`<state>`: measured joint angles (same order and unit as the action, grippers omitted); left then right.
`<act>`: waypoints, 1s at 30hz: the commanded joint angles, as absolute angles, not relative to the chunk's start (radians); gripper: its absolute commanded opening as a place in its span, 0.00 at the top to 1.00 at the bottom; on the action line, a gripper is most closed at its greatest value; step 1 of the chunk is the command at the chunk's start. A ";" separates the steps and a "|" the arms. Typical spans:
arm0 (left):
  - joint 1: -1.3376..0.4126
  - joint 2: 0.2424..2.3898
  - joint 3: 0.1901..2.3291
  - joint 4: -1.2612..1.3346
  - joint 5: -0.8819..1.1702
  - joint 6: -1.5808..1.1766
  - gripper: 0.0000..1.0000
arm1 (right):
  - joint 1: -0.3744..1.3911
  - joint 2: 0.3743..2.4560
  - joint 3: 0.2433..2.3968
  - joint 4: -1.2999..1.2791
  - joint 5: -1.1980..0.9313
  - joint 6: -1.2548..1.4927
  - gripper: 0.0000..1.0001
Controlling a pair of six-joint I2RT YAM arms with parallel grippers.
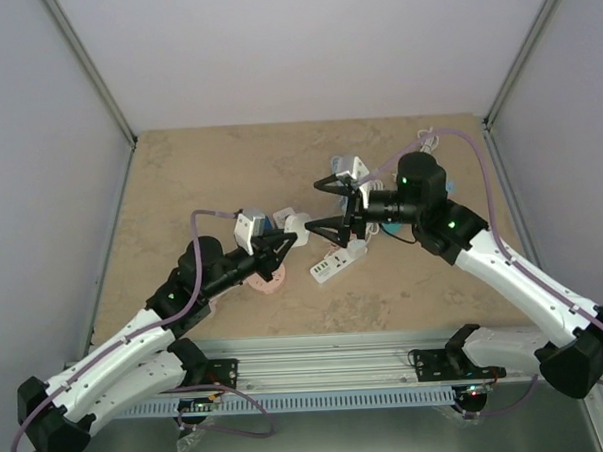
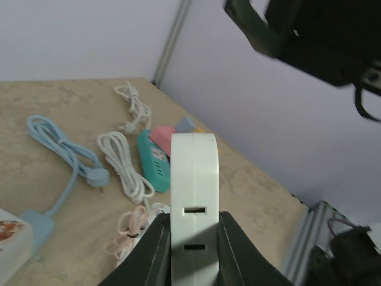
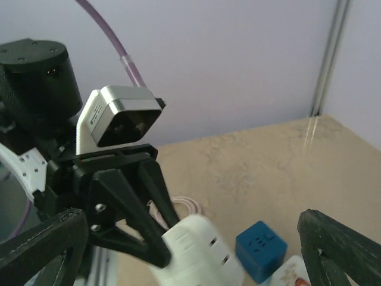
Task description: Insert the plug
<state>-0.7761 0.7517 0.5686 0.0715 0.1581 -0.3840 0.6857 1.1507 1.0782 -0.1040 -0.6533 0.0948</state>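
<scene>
My left gripper (image 1: pixel 285 242) is shut on a white socket block (image 1: pixel 298 229) and holds it above the table. In the left wrist view the block (image 2: pixel 194 179) stands upright between the black fingers (image 2: pixel 152 250), two slots facing the camera. My right gripper (image 1: pixel 313 204) stands wide open just right of the block, holding nothing. The right wrist view shows the block (image 3: pixel 199 253) low between my spread fingers (image 3: pixel 41 250). Corded plugs lie on the table, one on a light blue cord (image 2: pixel 95 176). Which one is the task's plug I cannot tell.
A white power strip (image 1: pixel 338 262) lies under the right gripper, a pink cord (image 1: pixel 269 279) under the left. Farther off are a teal power strip (image 2: pixel 153 161), white cords (image 2: pixel 122 161), a pink block (image 2: pixel 164 136) and a blue cube (image 3: pixel 261 250). Walls enclose the table.
</scene>
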 commanded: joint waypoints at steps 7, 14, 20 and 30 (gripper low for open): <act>-0.776 0.701 0.665 -0.097 0.337 -0.343 1.00 | 0.686 1.305 1.287 -0.421 -0.829 -0.199 0.11; -0.776 0.648 0.732 -0.240 0.266 -0.248 1.00 | 0.686 1.397 1.385 -0.482 -0.980 -0.209 0.27; -0.776 0.594 0.749 -0.317 0.243 -0.141 1.00 | 0.691 1.402 1.434 -0.520 -1.037 -0.226 0.45; -0.776 0.570 0.802 -0.409 0.323 0.095 1.00 | 0.729 1.455 1.464 -0.585 -1.084 -0.309 0.42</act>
<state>-0.7761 0.5823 0.7750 -0.3836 0.2871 -0.0208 0.7059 1.4223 1.4425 -0.5251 -1.0336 -0.2413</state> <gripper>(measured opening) 0.165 0.571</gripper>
